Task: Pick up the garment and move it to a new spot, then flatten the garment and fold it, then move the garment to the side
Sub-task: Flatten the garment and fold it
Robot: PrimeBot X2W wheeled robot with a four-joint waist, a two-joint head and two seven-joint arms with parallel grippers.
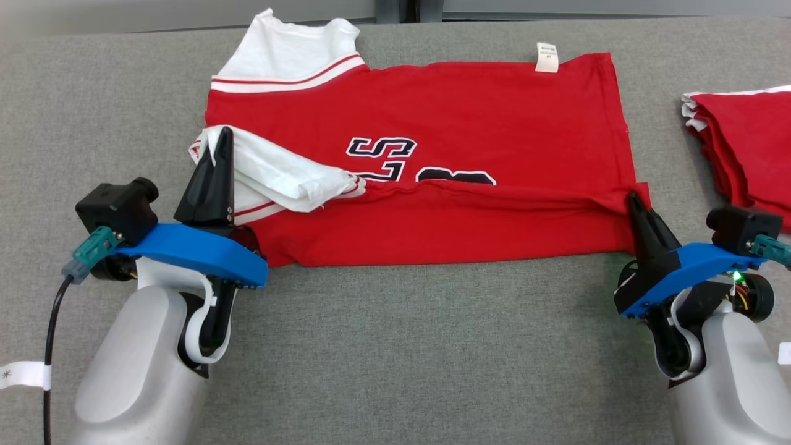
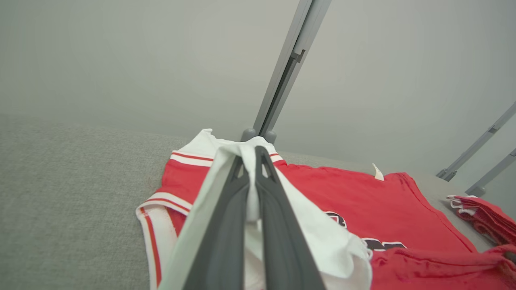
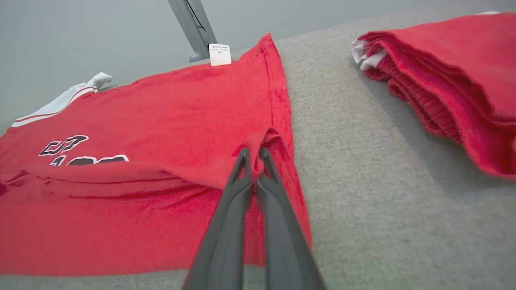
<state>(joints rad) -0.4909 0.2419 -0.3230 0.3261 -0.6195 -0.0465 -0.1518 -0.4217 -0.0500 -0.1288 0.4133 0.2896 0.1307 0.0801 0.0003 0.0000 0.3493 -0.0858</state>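
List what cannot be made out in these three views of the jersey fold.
1. Head view: the jersey's black lettering is partly covered by its folded-up near edge; unreadable.
2. Head view: print on the white tag is too small to read.
3. Head view: the red pile is cut off by the right edge; garment count unclear.

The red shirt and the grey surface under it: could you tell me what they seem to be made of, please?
The red shirt: soft knit fabric, likely cotton jersey, matte; it creases and folds softly. The grey surface: coarse woven or felt-like cloth, matte; fine speckled texture shows.
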